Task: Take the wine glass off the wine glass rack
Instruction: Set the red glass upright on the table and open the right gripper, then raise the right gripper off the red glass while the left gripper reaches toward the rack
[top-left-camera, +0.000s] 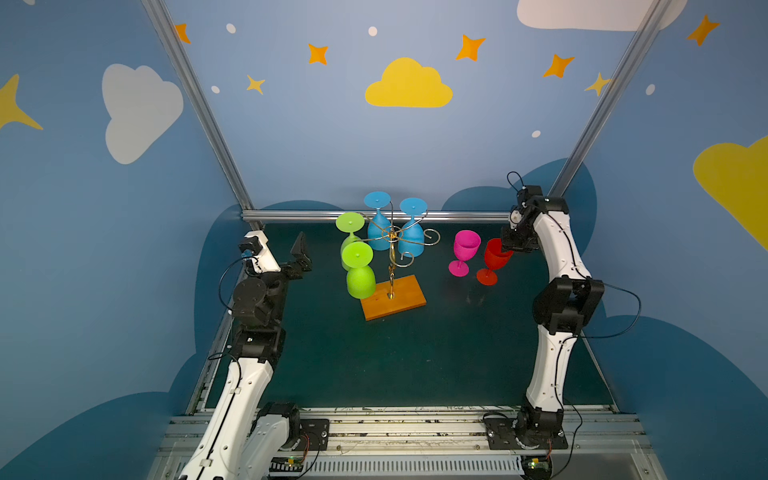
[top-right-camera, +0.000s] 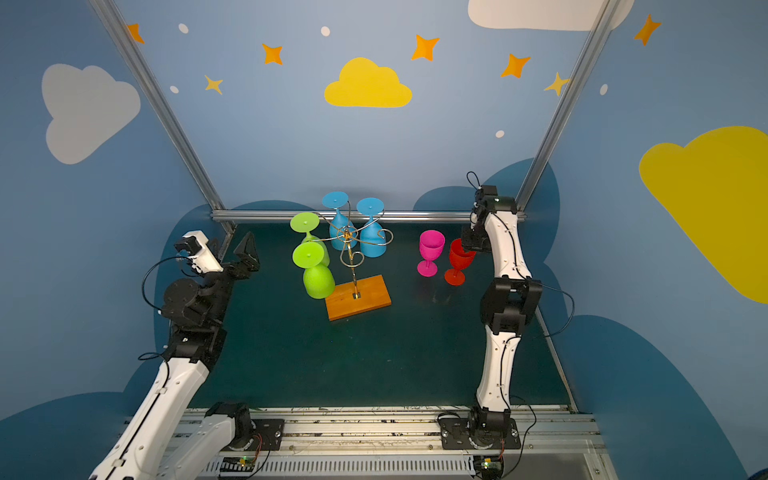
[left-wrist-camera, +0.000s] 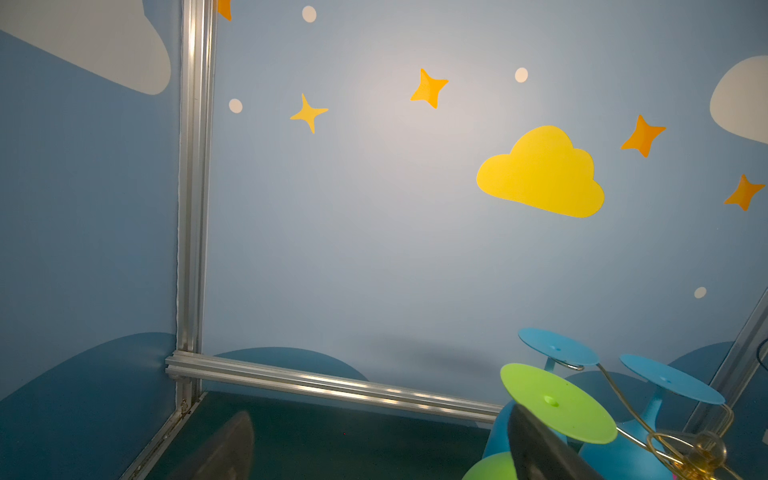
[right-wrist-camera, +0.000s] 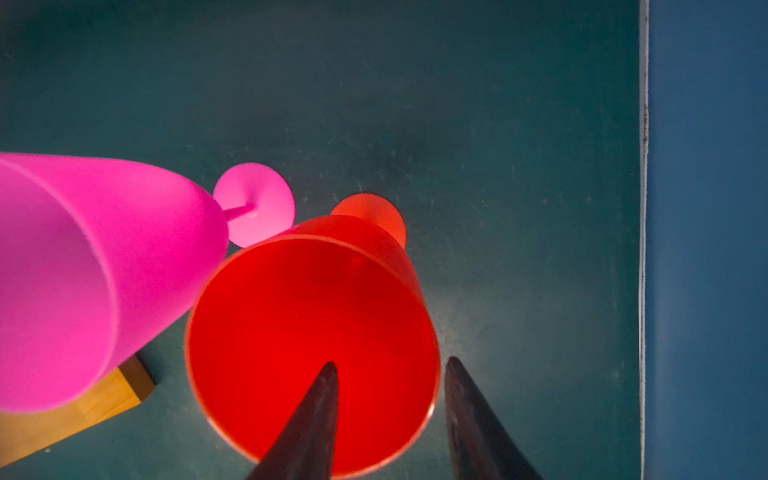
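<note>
Risks tipping red wine glass (right-wrist-camera: 291, 311), right of wine glass rack (top-left-camera: 407, 299), by snagging rim with parted right gripper (right-wrist-camera: 390, 361).

near side of wine glass rack (top-left-camera: 399, 301): open mat (top-left-camera: 415, 357) | left: green glasses (top-left-camera: 359, 274) hang | behind: blue glasses (top-left-camera: 411, 239), rail (top-left-camera: 291, 215) close | right: pink glass (top-left-camera: 466, 247), red glass (top-left-camera: 495, 257) stand, gap between seemingly tight

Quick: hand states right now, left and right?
Left hand: open, empty.
Right hand: open, straddling the red glass rim, not pinching it.
</note>
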